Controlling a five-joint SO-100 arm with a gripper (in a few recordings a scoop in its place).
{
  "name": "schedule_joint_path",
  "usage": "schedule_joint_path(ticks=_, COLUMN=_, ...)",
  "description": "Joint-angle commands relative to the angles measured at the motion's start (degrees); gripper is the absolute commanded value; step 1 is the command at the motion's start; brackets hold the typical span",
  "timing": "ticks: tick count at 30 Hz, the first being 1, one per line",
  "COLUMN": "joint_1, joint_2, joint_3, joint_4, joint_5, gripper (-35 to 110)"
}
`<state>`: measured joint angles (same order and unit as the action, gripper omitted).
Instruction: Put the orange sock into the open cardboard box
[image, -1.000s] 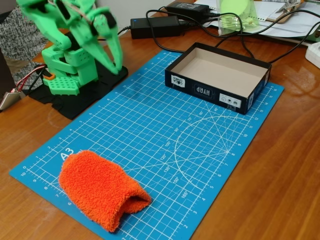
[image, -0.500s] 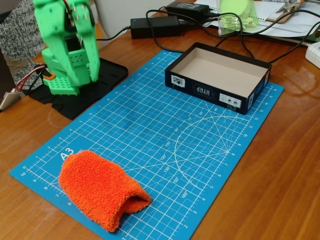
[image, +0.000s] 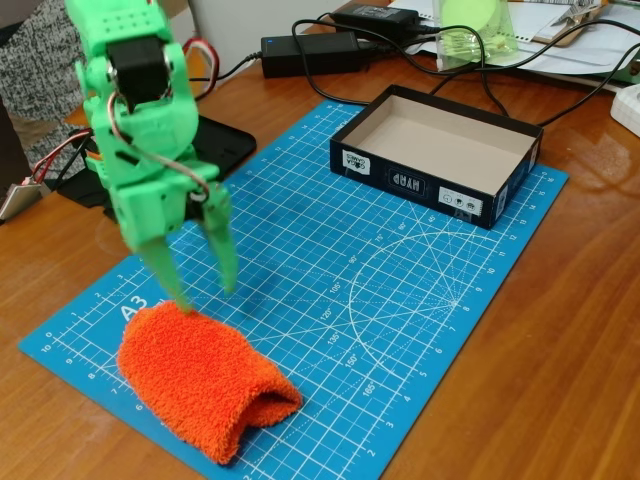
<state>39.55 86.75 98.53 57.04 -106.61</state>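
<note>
Fixed view: fluffy orange sock (image: 203, 382), mitten-shaped.

Bright, even, diffuse light. Soft faint shadow on the mat (image: 330, 270) just right of the gripper (image: 203, 295). Box (image: 436, 153) interior evenly lit, mild sheen on the wood right of the mat. Arm (image: 140, 130) slightly motion-blurred; the rest is sharp, no visible edge distortion.

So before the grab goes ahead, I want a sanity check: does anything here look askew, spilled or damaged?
Nothing stands out. The orange sock lies flat on the blue mat, the open cardboard box sits upright and intact, and the tool is open above the sock.
</note>
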Motion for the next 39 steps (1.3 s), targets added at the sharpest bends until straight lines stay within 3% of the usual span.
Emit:
schedule_joint_path(ticks=1, joint_1=4.6, joint_2=-0.3, joint_3=-5.4, joint_4=1.1, joint_5=-4.5, gripper=22)
schedule_joint_path(ticks=11, joint_1=11.9, joint_2=0.8, joint_3=-16.0, joint_4=1.2, joint_5=-10.3, gripper=26)
schedule_joint_path(ticks=16, joint_1=13.8, joint_2=0.5, joint_3=-8.0, joint_4=-6.3, joint_5=-12.0, gripper=34)
schedule_joint_path(ticks=23, joint_1=11.6, joint_2=-0.7, joint_3=-3.3, joint_4=-6.0, joint_5=-11.2, gripper=30)
schedule_joint_path(ticks=26, joint_1=11.1, joint_2=-1.0, joint_3=-2.6, joint_4=-4.7, joint_5=-13.4, gripper=40)
schedule_joint_path(ticks=28, joint_1=11.0, joint_2=-1.0, joint_3=-2.5, joint_4=-4.4, joint_5=-12.9, gripper=60)
schedule_joint_path(ticks=31, joint_1=11.2, joint_2=-1.0, joint_3=-2.1, joint_4=-4.5, joint_5=-13.9, gripper=70)
schedule_joint_path(ticks=39, joint_1=12.0, joint_2=-2.1, joint_3=-1.4, joint_4=-9.7, joint_5=-11.2, gripper=76)
